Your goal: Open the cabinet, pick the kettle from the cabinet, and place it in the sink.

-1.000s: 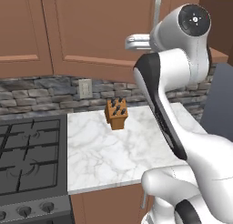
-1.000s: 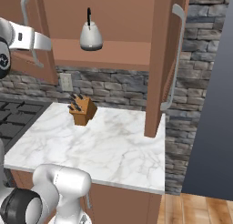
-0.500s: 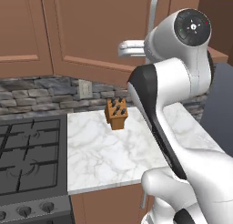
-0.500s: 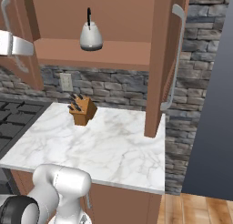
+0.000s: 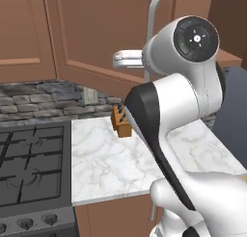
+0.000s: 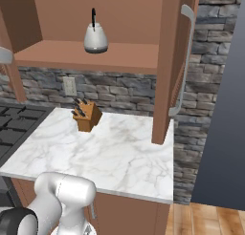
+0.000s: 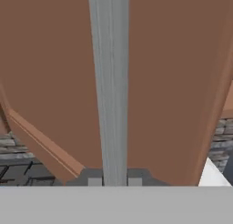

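Above the marble counter (image 6: 115,153), the open cabinet (image 6: 129,57) holds 1 kettle (image 6: 95,37); fingers (image 7: 94,181) clamp its door handle (image 7: 110,82).

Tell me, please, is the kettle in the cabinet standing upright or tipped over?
Upright. In the right base view the kettle sits flat on the shelf of the open cabinet, its black handle pointing straight up.

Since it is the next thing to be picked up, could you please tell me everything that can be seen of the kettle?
The kettle is a squat, cone-shaped pot of silver-grey metal, wider at its rounded base. A thin black handle rises straight above its top. It stands upright on the wooden shelf of the open cabinet, near the shelf's middle, above the stone backsplash and the knife block. Only the shelf touches it. Its spout cannot be made out from here.
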Available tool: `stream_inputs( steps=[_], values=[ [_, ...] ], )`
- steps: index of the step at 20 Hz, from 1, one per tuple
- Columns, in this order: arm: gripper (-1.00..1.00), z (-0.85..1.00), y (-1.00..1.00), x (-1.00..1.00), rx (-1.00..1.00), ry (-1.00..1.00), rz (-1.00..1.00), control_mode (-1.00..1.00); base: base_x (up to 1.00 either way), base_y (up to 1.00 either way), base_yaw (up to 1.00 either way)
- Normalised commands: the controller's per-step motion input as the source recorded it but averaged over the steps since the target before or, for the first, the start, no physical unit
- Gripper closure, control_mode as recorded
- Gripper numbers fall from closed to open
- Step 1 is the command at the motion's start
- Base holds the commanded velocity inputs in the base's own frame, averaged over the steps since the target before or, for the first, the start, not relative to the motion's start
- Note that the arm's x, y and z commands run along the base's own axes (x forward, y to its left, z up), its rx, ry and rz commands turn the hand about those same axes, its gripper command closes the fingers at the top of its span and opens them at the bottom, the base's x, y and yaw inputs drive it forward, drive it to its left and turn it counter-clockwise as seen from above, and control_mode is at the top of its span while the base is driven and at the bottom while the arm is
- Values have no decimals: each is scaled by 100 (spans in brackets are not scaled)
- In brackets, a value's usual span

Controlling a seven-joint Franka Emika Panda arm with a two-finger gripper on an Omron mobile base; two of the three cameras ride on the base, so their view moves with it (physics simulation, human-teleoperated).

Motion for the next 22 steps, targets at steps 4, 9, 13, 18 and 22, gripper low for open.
stream_inputs(
  steps=[4,9,13,18,22],
  values=[
    [-100,-9,29,-37,2,0,0,-100,0,0,0],
    [-100,-13,2,-19,0,1,0,-100,0,0,0],
    [-100,-15,-23,-48,1,-1,0,-100,0,0,0],
    [-100,-3,-24,-41,10,6,0,-100,0,0,0],
    [-100,5,-28,-23,16,5,2,-100,0,0,0]
  ],
)
